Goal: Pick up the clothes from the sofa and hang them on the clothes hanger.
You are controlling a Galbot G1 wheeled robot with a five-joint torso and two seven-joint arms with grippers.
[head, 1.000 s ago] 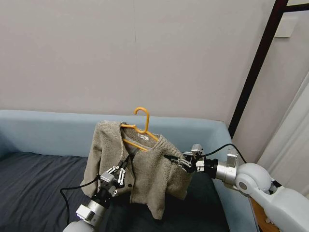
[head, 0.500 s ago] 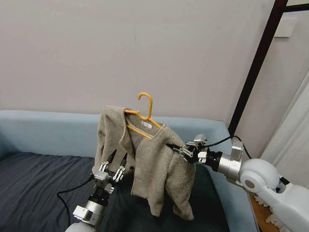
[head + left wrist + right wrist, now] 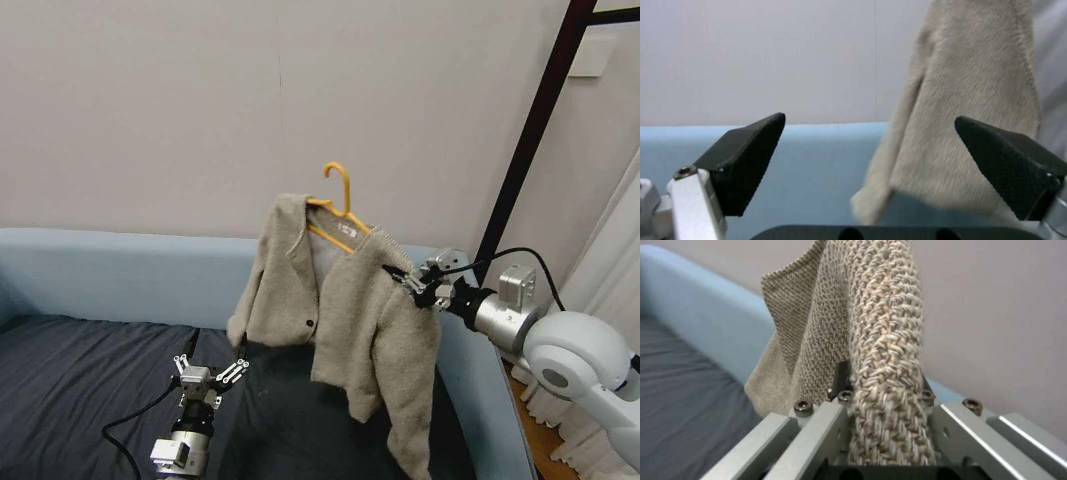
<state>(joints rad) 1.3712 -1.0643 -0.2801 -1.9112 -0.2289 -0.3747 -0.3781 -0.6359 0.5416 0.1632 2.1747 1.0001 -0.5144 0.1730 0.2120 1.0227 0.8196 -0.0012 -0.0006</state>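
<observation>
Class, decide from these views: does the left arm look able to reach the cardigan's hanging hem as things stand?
Probably yes. The left gripper is open, low over the sofa, and the cardigan hangs above and ahead of it, with nothing between. The right gripper grips a shoulder.

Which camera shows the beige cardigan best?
Head view: the whole cardigan on its orange hanger, right hand gripping the shoulder. Left wrist view catches a dangling edge; right wrist view, knit clamped close up.

Pale blue sofa (image 3: 100, 275), dark seat cushion (image 3: 70, 385)
</observation>
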